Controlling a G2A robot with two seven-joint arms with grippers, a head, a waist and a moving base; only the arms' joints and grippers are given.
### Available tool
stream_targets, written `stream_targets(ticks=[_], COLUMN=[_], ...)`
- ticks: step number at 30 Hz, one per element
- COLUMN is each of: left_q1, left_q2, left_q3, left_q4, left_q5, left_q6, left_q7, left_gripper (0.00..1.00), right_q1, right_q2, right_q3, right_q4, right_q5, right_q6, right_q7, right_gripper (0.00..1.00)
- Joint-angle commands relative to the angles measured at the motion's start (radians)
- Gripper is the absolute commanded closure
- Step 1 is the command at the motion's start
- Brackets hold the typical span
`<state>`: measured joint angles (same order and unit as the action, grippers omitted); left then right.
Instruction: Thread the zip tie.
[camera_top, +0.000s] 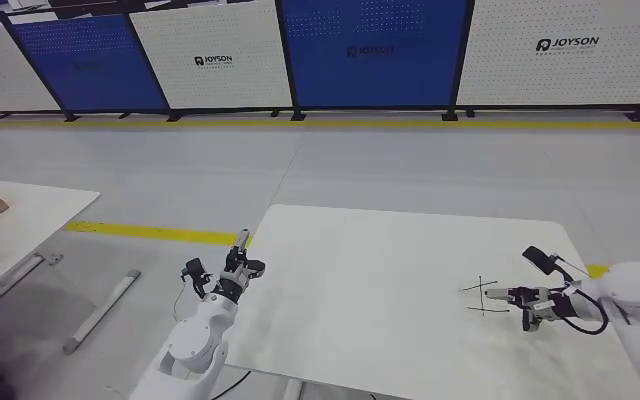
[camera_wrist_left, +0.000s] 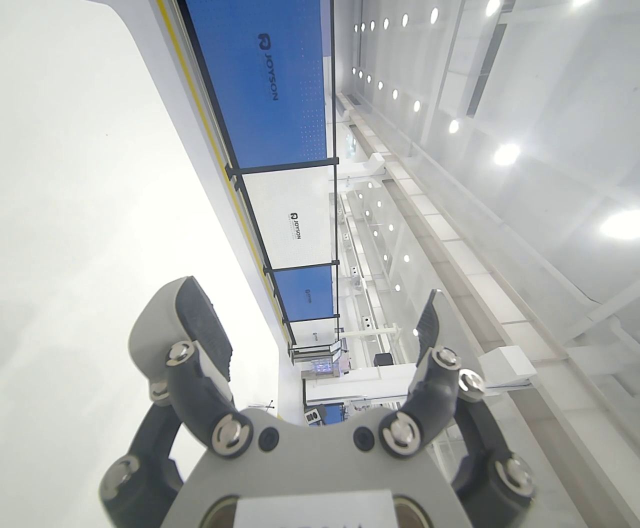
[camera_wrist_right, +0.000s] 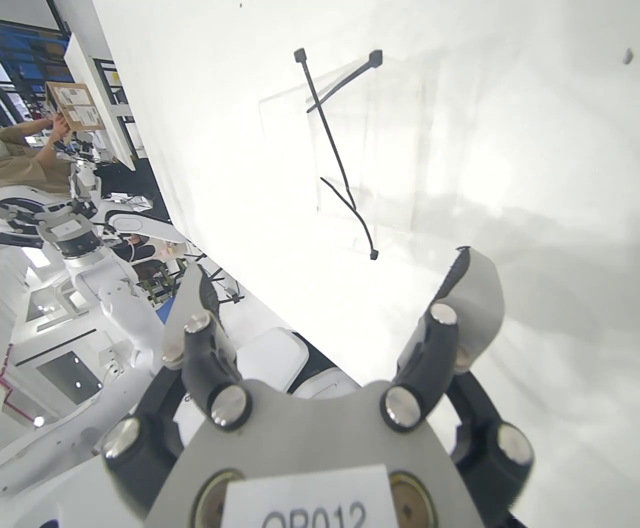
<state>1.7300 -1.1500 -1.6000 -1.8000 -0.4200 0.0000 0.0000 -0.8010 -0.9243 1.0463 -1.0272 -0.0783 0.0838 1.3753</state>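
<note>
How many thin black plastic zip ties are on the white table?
3, all clustered near the right gripper: a long one, a shorter one crossing it near its head, and a curved one touching its tail. None seems hidden.

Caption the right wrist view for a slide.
Open right gripper beside black zip ties lying crossed on the white table.

Black zip ties (camera_wrist_right: 328, 135), white table (camera_top: 380, 300), blue and white dotted panels (camera_top: 375, 50), yellow floor line (camera_top: 150, 233).

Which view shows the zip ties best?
The right wrist view: the black zip ties lie crossed, close up, heads distinct. The top view gives only thin dark lines; in the left wrist view they are too small to tell.
</note>
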Motion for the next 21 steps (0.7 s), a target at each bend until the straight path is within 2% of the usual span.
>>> stream_targets(ticks=[1, 8, 10, 13, 14, 15, 16, 17, 21], left_q1=[0.000, 0.000, 0.000, 0.000, 0.000, 0.000, 0.000, 0.000, 0.000], left_q2=[0.000, 0.000, 0.000, 0.000, 0.000, 0.000, 0.000, 0.000, 0.000], left_q3=[0.000, 0.000, 0.000, 0.000, 0.000, 0.000, 0.000, 0.000, 0.000], left_q4=[0.000, 0.000, 0.000, 0.000, 0.000, 0.000, 0.000, 0.000, 0.000], left_q5=[0.000, 0.000, 0.000, 0.000, 0.000, 0.000, 0.000, 0.000, 0.000], left_q6=[0.000, 0.000, 0.000, 0.000, 0.000, 0.000, 0.000, 0.000, 0.000], left_q7=[0.000, 0.000, 0.000, 0.000, 0.000, 0.000, 0.000, 0.000, 0.000], left_gripper=[0.00, 0.00, 0.00, 0.00, 0.00, 0.00, 0.00, 0.00, 0.00], right_q1=[0.000, 0.000, -0.002, -0.022, -0.026, -0.029, -0.031, -0.033, -0.045], right_q2=[0.000, 0.000, 0.001, 0.004, 0.007, 0.009, 0.012, 0.014, 0.028], right_q3=[0.000, 0.000, 0.011, 0.014, 0.017, 0.020, 0.024, 0.030, 0.046], right_q4=[0.000, 0.000, 0.014, -0.018, -0.030, -0.037, -0.045, -0.053, -0.084], right_q5=[0.000, 0.000, 0.001, -0.017, -0.030, -0.040, -0.047, -0.050, -0.081], right_q6=[-0.001, -0.001, 0.021, 0.058, 0.069, 0.083, 0.096, 0.103, 0.120], right_q7=[0.000, 0.000, -0.038, -0.079, -0.085, -0.088, -0.088, -0.083, -0.036], right_gripper=[0.00, 0.00, 0.00, 0.00, 0.06, 0.23, 0.51, 0.56, 0.62])
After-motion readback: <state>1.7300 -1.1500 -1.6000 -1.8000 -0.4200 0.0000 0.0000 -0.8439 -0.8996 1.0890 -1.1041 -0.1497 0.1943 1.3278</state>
